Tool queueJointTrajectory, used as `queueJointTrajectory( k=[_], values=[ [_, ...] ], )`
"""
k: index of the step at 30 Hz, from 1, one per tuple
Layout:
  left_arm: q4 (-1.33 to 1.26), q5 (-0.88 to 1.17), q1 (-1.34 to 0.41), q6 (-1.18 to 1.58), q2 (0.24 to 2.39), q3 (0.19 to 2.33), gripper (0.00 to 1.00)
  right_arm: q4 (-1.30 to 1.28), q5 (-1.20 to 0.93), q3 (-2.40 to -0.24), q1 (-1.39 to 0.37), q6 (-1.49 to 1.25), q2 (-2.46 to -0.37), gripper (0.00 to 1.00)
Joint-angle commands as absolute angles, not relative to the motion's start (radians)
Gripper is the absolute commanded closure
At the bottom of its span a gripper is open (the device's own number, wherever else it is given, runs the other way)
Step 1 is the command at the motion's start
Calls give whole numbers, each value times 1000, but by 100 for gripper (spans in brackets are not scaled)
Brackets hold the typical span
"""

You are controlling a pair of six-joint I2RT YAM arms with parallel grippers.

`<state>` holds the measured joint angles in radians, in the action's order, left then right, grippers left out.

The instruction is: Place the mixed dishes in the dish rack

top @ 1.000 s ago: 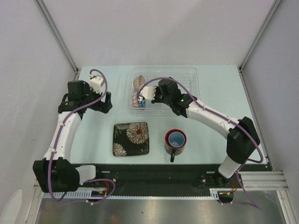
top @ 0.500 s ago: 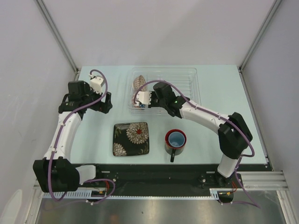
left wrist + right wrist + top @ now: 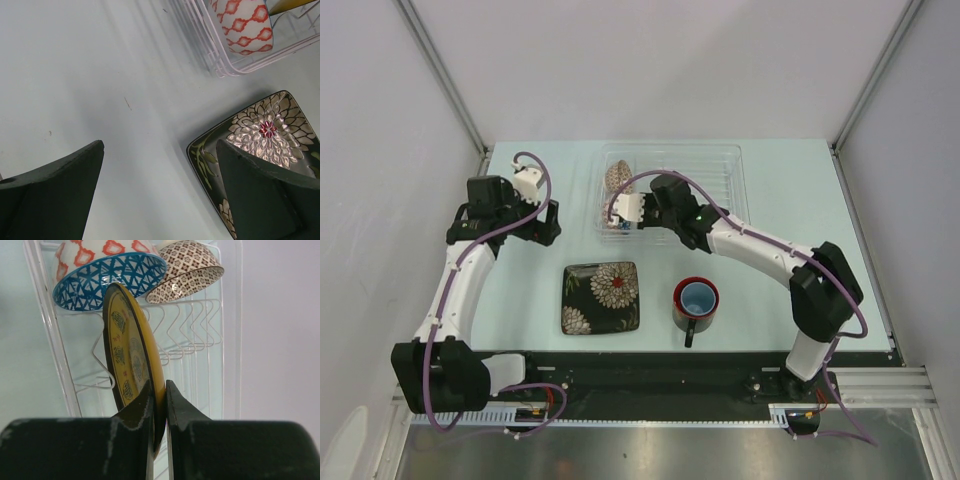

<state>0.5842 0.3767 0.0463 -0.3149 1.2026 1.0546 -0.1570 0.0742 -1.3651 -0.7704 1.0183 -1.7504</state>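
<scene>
My right gripper [image 3: 159, 385] is shut on the edge of a yellow plate with a dark rim [image 3: 129, 347], held upright over the wire ribs at the left end of the clear dish rack [image 3: 715, 168]. A blue-patterned bowl [image 3: 107, 277] lies tilted in the rack just beyond the plate. In the top view the right gripper [image 3: 621, 212] is inside the rack. A red mug with light-blue inside [image 3: 696, 300] stands on the table. My left gripper [image 3: 547, 220] is open and empty, left of the rack.
A brown-patterned bowl [image 3: 187, 270] leans in the rack beside the blue one. A dark square floral plate [image 3: 601, 297] lies flat on the table before the rack; in the left wrist view [image 3: 265, 132] it lies by my right finger [image 3: 265, 195].
My right arm has swung a little left and down into the rack's left end with the plate, covering the blue bowl from above. The left arm has barely moved.
</scene>
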Motion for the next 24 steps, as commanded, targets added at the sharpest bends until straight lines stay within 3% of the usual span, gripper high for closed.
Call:
queueJointTrajectory(
  k=[1,24],
  values=[
    [548,388,51,-316,1178,1052,1,-46,104,-1397,-742,1051,-1684,100],
    [541,380,52,-330,1195,1052,0,5,127,-1443,-735,1049,-1655,100]
  ],
)
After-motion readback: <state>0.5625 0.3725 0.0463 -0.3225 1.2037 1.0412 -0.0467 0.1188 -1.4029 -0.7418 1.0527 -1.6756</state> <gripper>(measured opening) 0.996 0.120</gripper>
